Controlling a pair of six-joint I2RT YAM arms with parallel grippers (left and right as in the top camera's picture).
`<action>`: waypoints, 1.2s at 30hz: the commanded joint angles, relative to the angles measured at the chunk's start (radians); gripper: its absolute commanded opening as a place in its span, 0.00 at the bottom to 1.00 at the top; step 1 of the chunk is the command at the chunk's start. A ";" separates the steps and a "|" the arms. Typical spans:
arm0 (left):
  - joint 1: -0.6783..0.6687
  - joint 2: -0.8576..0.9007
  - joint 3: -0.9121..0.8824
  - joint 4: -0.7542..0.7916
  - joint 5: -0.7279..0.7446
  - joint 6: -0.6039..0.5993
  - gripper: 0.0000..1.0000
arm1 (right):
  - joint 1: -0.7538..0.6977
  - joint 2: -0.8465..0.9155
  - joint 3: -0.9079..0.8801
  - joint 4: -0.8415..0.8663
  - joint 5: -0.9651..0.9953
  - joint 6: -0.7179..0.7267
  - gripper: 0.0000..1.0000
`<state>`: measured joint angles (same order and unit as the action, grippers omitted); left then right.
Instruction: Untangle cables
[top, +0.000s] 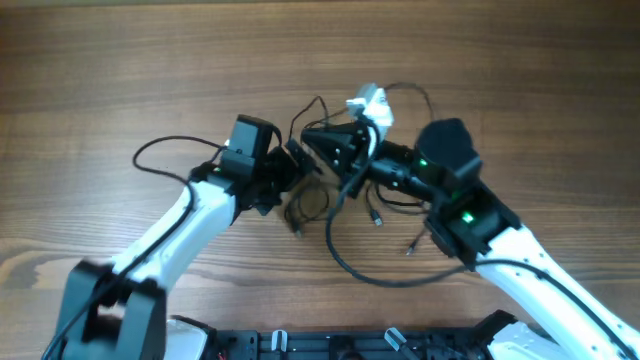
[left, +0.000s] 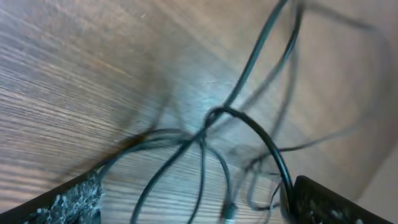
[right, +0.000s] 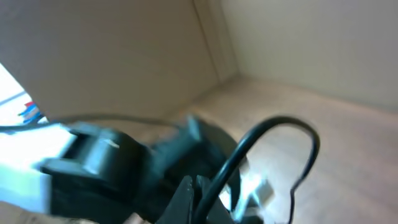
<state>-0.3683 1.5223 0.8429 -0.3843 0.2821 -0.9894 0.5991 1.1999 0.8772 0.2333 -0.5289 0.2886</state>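
Your left gripper (top: 297, 165) sits near the middle of the table (top: 120, 60), reaching in from the lower left. Its jaws stand wide apart: in the left wrist view the two fingers (left: 68, 202) lie at opposite lower corners, with bare wood and cord between them. The cables (top: 305, 205) are bunched just below and between your two grippers. A small loose loop lies on the wood there, and a longer loop of your right arm's own cable sweeps down towards the near edge. Two small plug ends (top: 377, 218) lie to the right of the bunch, close to your right arm. From the left wrist you see several strands of the cables (left: 249, 130) crossing over the grain. One of them arches up and comes down against the inner side of the right-hand finger, though that finger does not pinch it. Your right gripper (top: 312, 140) points left from the lower right, its tip just beside the left gripper. Its fingers come together to a point. The right wrist view is blurred, but the right gripper (right: 196, 196) looks closed on one strand, which rises from between the fingertips and curves over in an arch. The right gripper's white camera mount sits just behind its fingers, with a thin loop of cord beyond it.
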 joint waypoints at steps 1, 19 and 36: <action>-0.014 0.089 0.004 0.003 -0.011 -0.012 1.00 | -0.025 -0.094 0.088 -0.017 0.153 -0.109 0.04; 0.244 0.143 0.004 -0.295 -0.277 0.070 0.99 | -0.673 -0.261 0.186 -0.191 0.753 -0.187 0.04; 0.353 0.143 0.004 -0.306 -0.269 0.070 1.00 | -1.282 -0.040 0.186 -0.190 0.780 -0.260 0.04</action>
<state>-0.0174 1.6527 0.8577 -0.6891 0.0307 -0.9321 -0.6159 1.0958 1.0393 0.0376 0.2142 0.0643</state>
